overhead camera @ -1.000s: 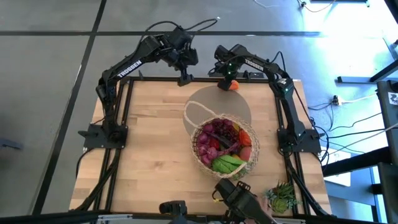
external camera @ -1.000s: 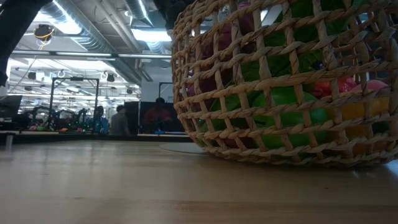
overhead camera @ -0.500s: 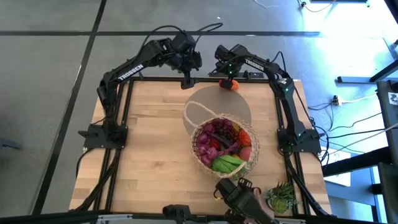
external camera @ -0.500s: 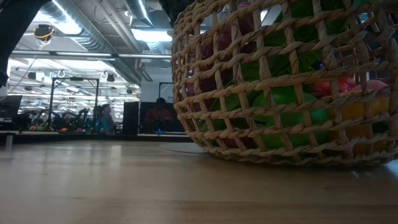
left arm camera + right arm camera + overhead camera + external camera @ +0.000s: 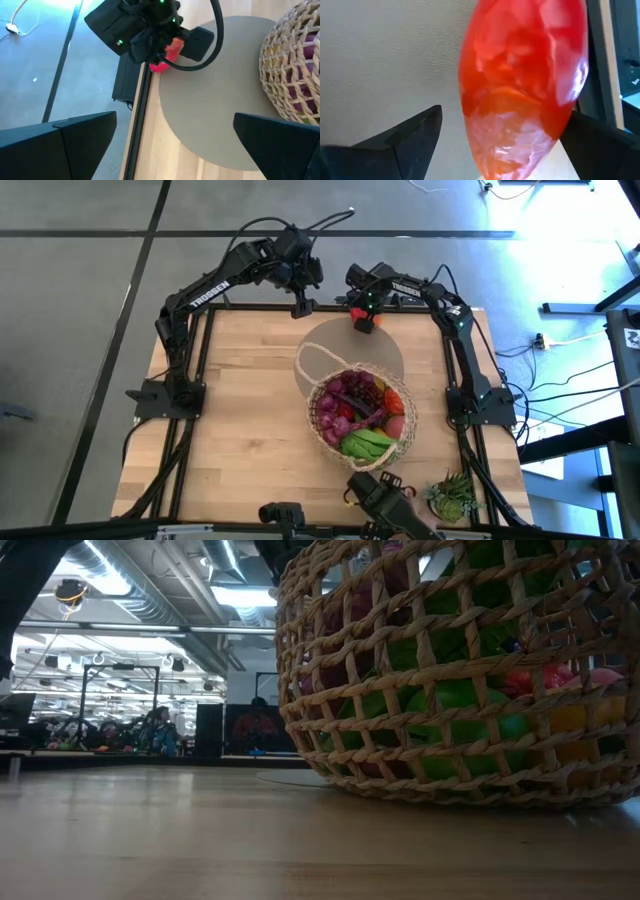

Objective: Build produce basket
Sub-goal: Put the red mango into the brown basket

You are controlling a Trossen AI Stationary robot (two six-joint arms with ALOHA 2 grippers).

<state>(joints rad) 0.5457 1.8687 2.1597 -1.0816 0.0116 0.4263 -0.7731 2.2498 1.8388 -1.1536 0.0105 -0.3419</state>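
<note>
The round wicker basket (image 5: 362,415) (image 5: 450,670) stands near the table's middle, its far part on a grey round mat (image 5: 345,345), and is full of purple, red and green produce. A red-orange produce piece (image 5: 520,85) (image 5: 167,52) lies at the mat's far edge. My right gripper (image 5: 365,322) (image 5: 505,114) points down over it, open, one finger on each side of it. My left gripper (image 5: 299,310) (image 5: 175,120) hangs open above the table's far edge, left of the right one, with nothing between its fingers.
A spiky green potted plant (image 5: 455,495) stands at the near right corner. The basket's thin loop handle (image 5: 308,365) lies toward the left over the mat. Bare wooden table (image 5: 240,420) stretches left of the basket. People show in the room beyond the table (image 5: 160,730).
My right gripper has come down over the red-orange piece, which now shows mostly covered by it from above. The piece and the basket have stayed where they were.
</note>
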